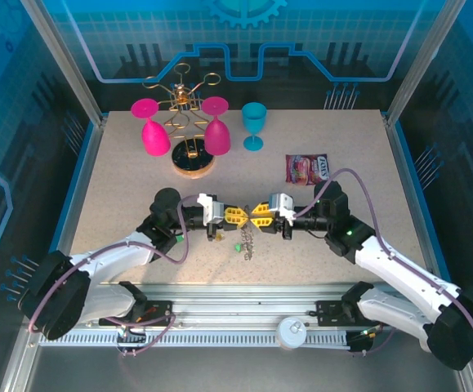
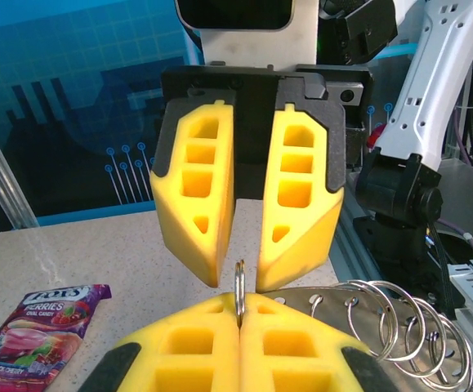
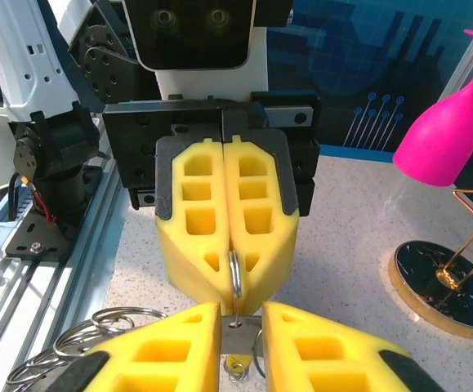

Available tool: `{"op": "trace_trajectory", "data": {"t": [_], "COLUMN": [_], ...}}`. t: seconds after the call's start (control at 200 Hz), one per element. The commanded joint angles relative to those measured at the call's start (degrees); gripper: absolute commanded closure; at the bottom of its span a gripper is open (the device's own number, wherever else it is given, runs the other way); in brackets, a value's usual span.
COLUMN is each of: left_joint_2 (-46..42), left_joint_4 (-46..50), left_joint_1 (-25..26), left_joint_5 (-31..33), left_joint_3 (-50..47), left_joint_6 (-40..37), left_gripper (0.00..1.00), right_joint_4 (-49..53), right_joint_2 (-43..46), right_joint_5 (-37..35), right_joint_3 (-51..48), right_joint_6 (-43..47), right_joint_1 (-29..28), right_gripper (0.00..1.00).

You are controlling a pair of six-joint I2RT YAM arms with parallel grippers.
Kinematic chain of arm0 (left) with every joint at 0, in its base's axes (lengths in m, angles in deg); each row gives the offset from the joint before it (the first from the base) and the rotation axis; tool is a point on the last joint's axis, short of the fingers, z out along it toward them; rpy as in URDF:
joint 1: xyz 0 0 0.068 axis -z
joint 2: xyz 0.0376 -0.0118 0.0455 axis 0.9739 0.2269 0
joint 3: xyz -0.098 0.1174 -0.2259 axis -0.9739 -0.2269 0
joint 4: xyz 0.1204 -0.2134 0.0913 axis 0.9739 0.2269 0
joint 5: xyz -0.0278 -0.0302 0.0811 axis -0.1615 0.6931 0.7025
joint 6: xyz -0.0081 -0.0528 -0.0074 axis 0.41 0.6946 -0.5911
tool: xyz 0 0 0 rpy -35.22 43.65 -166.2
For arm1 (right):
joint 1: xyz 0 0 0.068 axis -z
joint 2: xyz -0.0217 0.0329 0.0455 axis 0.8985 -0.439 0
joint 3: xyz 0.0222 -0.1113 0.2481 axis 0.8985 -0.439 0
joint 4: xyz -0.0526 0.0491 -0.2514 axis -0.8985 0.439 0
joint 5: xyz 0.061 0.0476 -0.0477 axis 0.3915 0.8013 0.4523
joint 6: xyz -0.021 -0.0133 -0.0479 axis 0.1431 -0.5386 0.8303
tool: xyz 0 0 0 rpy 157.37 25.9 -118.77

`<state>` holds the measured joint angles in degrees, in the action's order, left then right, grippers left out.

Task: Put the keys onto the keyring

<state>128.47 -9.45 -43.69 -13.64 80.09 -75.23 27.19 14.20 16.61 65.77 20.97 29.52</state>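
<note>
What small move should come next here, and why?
Probably close the right claw on the keyring: its fingers stand apart on either side of it, while the left claw is shut on the keyring, holding it steady.

Fingers: smooth matt yellow plastic. Keyring, centre frame: bright polished metal. Wire loops, lower right: glossy steel. Pouch, lower left: shiny printed foil. Table: matt and speckled. Glass, upper right: glossy pink plastic.
</note>
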Motion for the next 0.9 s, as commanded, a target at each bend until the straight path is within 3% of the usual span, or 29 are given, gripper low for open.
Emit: {"op": "trace_trajectory", "data": {"t": [0.0,0.185,0.325,0.395,0.49,0.53,0.695,0.896], "left_joint_2": [0.6,1.8,2.2,2.0,1.1,0.5,-1.4,-1.3], "left_joint_4": [-4.8,-7.6,-8.6,-8.0,-3.8,-0.4,15.6,25.3], "left_joint_1": [0.3,0.3,0.3,0.2,0.3,0.3,0.4,0.8], "left_joint_5": [-2.3,-2.8,-2.8,-1.2,2.4,3.4,5.0,5.5], "left_joint_3": [-0.1,-0.1,-0.2,-0.4,-0.2,0.3,4.1,7.4], "left_joint_6": [1.5,3.1,3.6,3.1,1.7,0.4,-6.9,-11.4], "left_gripper": [1.0,1.0,1.0,1.0,0.76,0.71,0.76,0.86], "right_joint_4": [-3.3,-4.1,-2.7,0.6,5.9,8.9,18.8,26.7], "right_joint_2": [-0.8,-2.4,-3.7,-3.9,-3.8,-3.8,-4.9,-7.7], "right_joint_5": [1.8,2.2,2.3,1.1,-0.6,-1.1,-3.7,-7.2], "right_joint_3": [-0.2,0.5,1.8,3.0,4.6,5.6,10.0,15.2], "right_joint_6": [-1.0,-1.1,-0.4,1.1,3.7,5.1,8.7,12.5], "right_joint_1": [0.1,-0.6,-0.9,-1.0,-1.0,-1.1,-1.7,-3.9], "right_gripper": [0.8,0.84,1.0,1.0,1.0,1.0,1.0,1.0]}}
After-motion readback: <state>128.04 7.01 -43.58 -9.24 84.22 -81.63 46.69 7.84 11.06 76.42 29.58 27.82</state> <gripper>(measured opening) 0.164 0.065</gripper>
